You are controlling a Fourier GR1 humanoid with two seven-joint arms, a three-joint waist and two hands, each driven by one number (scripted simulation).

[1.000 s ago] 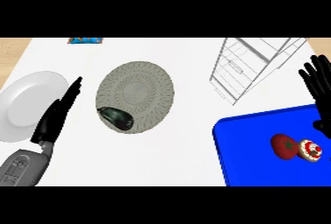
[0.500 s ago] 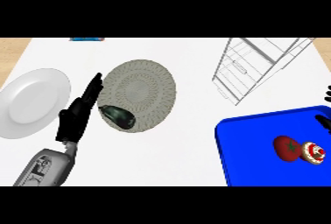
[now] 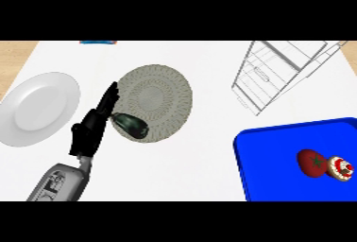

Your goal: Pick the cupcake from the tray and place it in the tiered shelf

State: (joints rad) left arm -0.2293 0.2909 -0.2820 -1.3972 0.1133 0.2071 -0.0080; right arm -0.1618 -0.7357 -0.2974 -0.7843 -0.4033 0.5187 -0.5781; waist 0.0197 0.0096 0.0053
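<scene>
White plate [image 3: 36, 108] lies at the far left of the pale counter [image 3: 202, 160], tilted in view so it looks taller than wide. Just to its right the left hand [image 3: 90, 130] comes up from the lower edge on its grey forearm [image 3: 59, 182], fingers [image 3: 109, 97] straight and pointing up the counter, holding nothing; it lies between the white plate and a grey patterned plate [image 3: 157, 99], with its fingertips over that plate's left rim. A dark rounded object [image 3: 131, 125] (too dark to say what it is) sits on the lower left part of the grey plate, right beside the hand, and whether they touch I cannot tell. At the top edge, above the hand, a small blue thing [image 3: 97, 42] is only partly in view.

Further right, the tiered shelf [image 3: 282, 73] shows as a pale wire-frame rack, leaning toward the upper right corner. Below it the blue tray [image 3: 272, 160] fills the lower right corner. On the tray's right part sits a dark red rounded item [image 3: 311, 162], and touching it on its right is the cupcake [image 3: 341, 168], with red and white on top, close to the view's right edge. The right hand does not show anywhere.
</scene>
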